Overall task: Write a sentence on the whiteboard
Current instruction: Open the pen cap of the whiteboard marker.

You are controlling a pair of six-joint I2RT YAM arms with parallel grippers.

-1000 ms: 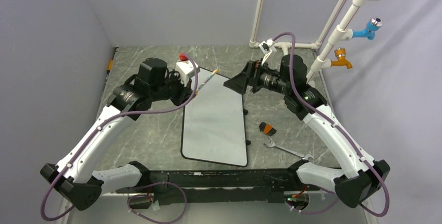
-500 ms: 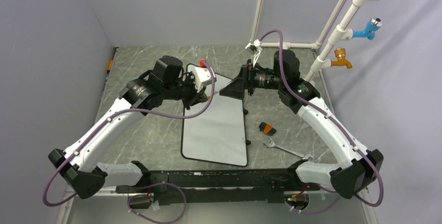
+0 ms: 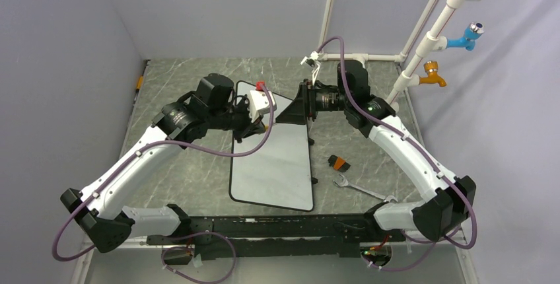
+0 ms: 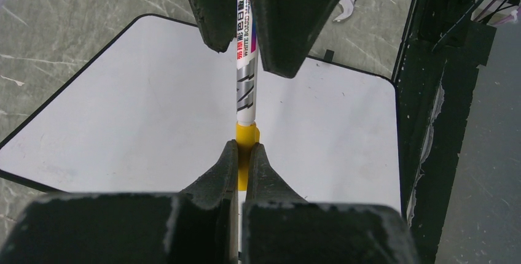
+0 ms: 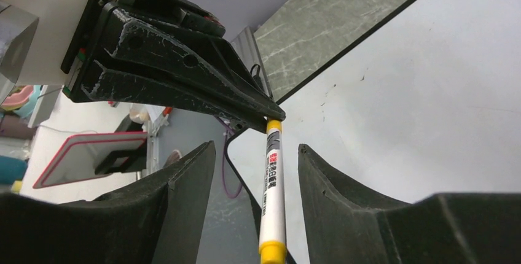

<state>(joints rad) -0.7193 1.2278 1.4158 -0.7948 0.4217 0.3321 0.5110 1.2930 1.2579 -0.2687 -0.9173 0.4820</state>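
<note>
Left wrist — one marker (image 4: 246, 86), one whiteboard (image 4: 123, 110)

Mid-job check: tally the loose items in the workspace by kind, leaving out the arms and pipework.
whiteboard: 1
marker: 1
wrench: 1
small orange-and-black piece: 1
Total: 4

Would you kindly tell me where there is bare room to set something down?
Free: table between whiteboard and left arm, and the whiteboard's near half. Crowded: its far end, where left claw and right claw meet at the marker; a wrench lies right of it.
</note>
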